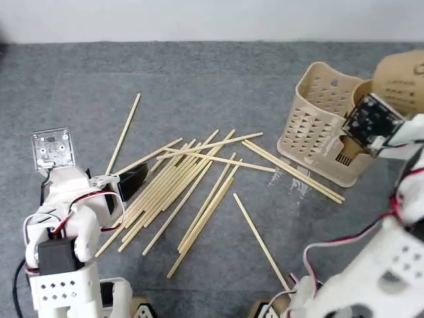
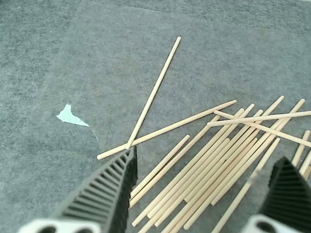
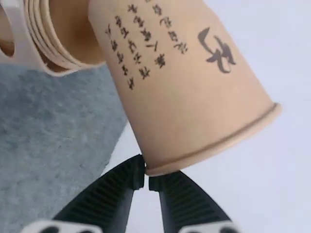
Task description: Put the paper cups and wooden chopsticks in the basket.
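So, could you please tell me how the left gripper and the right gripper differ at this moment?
The left gripper is open; the right gripper is shut on the rim of the paper cup. Left hangs over the chopsticks, right by the basket. Both are black and ribbed.

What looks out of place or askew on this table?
The wooden chopsticks lie scattered and crossing on the grey mat, outside the beige perforated plastic basket. A pale torn scrap lies beside them. The right claw holds a brown paper cup tilted by its rim.
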